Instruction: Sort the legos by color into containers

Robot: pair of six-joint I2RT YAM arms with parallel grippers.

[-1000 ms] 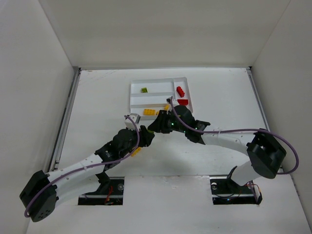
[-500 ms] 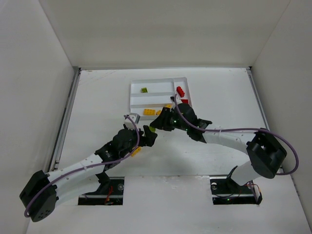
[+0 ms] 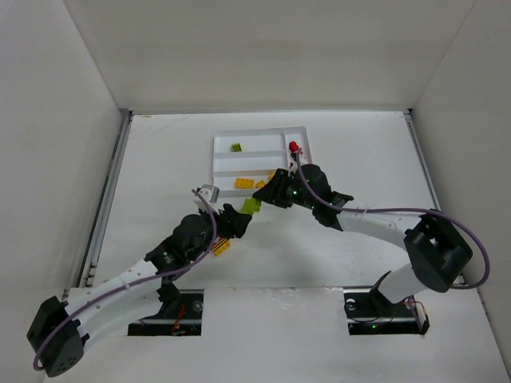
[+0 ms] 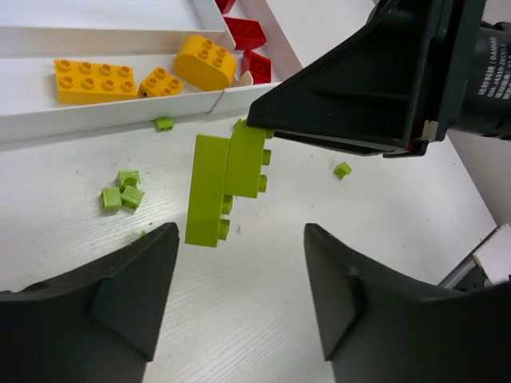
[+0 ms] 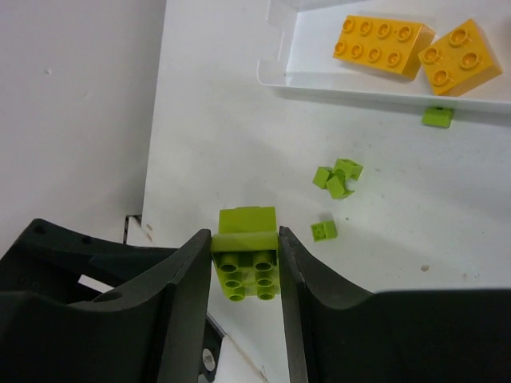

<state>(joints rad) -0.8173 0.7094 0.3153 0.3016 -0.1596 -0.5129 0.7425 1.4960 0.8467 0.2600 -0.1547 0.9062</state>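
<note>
light: bright, even, diffuse | shadows: soft, faint on white table [image 3: 359, 159] | focus: lime brick clump [image 4: 209, 191] crisp, left fingers [image 4: 96, 303] slightly soft | edges: wrist views wide-angle stretched

White table [image 4: 263, 327]: tray [image 4: 80, 124] sits out past the left fingers [image 4: 128, 295]. Lime bits [image 4: 121, 194] lie between fingertips and tray, with a single lime bit [image 4: 164, 123] just beside the tray wall. Yellow brick [image 3: 223, 246] lies behind the fingers.

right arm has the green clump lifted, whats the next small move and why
Probably close the left gripper on its free end: the right gripper holds the green clump aloft, and the left fingers are open at that end.
</note>
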